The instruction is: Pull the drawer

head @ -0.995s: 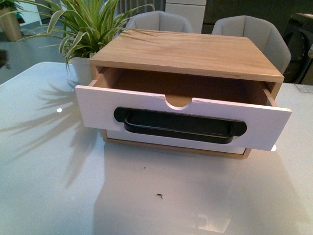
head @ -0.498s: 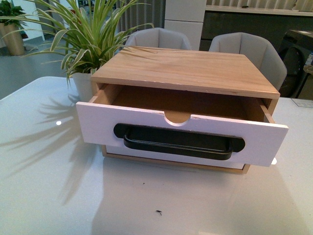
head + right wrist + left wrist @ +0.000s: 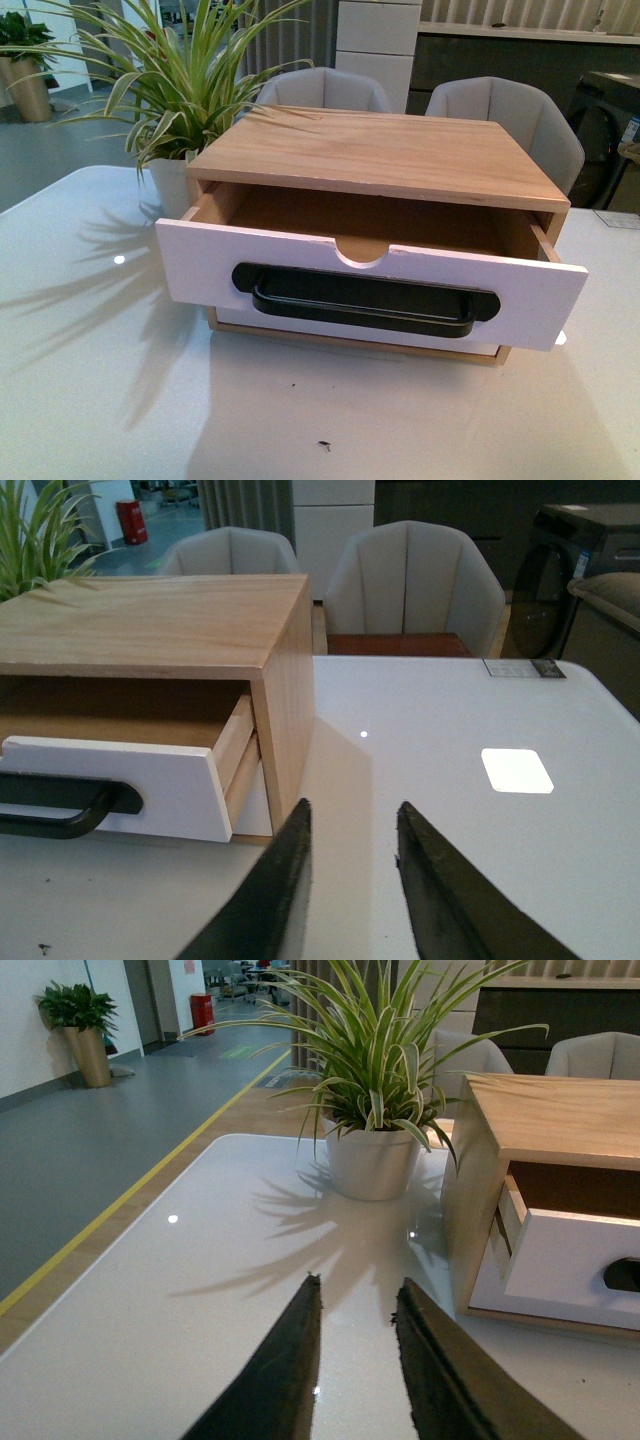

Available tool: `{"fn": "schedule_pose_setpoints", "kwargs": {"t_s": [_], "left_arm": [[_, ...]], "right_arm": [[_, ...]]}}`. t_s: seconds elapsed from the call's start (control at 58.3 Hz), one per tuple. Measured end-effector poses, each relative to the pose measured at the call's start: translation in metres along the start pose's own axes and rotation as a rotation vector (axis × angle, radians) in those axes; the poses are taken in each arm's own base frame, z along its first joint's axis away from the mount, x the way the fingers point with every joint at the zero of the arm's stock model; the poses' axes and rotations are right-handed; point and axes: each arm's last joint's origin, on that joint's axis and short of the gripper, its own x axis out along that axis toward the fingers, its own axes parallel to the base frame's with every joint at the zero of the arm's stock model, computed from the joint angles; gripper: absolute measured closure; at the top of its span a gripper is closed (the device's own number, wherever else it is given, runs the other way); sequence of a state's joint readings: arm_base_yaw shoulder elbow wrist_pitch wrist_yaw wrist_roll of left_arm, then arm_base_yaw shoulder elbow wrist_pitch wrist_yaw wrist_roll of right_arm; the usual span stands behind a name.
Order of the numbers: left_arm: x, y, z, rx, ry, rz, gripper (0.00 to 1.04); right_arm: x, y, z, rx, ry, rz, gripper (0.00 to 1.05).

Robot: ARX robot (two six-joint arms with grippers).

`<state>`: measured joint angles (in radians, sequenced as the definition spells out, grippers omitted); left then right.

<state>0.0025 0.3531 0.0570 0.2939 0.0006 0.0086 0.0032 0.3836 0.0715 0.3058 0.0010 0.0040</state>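
drawer point(image 3: 370, 285) part open | left gripper point(image 3: 355, 1305), right gripper point(image 3: 350, 820) fingers apart, empty | hook black handle point(image 3: 365, 300) mid-bar, pull straight

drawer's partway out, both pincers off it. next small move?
Probably bring the right pincer back toward the black bar handle. The drawer sits only partway out of the cabinet, and both pincers hang open and empty over the table, the left pincer by the potted plant.

Only fingers show of each gripper. The left gripper point(image 3: 355, 1300) has two matte black, tapering fingers point(image 3: 290, 1360). The right gripper point(image 3: 350, 825) looks the same: dark, flat-sided, narrowing to blunt tips.
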Motion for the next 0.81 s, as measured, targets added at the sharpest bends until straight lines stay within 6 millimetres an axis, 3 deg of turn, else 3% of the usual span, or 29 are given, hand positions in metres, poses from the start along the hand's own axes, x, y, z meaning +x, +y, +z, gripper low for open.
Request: {"fn": "schedule_pose_setpoints", "kwargs": {"t_s": [0.086,0.103,0.806], "left_arm": [[-0.003,0.000,-0.002,-0.001,-0.002,0.000,0.99],[-0.003,0.000,-0.003,-0.003,-0.001,0.000,1.02],[-0.023,0.000,-0.013,-0.006,-0.010,0.000,1.02]], "right_arm": [[-0.003,0.000,-0.002,0.000,-0.004,0.000,1.03],[-0.003,0.000,-0.003,-0.004,-0.004,0.000,1.03],[-0.026,0.000,-0.013,-0.001,-0.024,0.001,1.03]]}}
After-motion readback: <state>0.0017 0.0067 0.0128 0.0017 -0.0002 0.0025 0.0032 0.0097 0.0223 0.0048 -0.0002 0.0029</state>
